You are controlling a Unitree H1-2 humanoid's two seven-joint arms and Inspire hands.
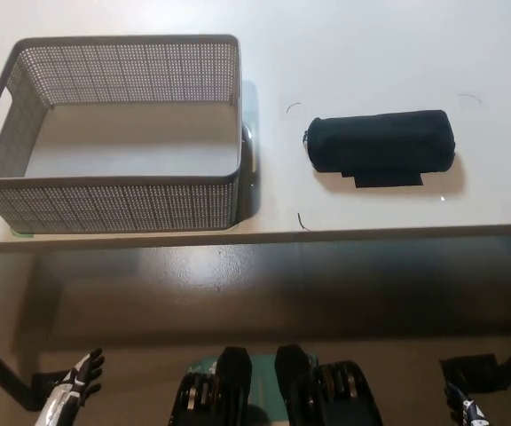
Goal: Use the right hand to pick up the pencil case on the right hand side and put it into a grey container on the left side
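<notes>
Nothing of the task is done yet — the black pencil case lies on the worktop at about two o'clock, well apart from both hands. The grey container stands empty at ten o'clock. The left hand rests low at seven o'clock, fingers apart, holding nothing; the right hand barely shows at five o'clock — fingers impossible to judge. Nothing blocks the way.
</notes>
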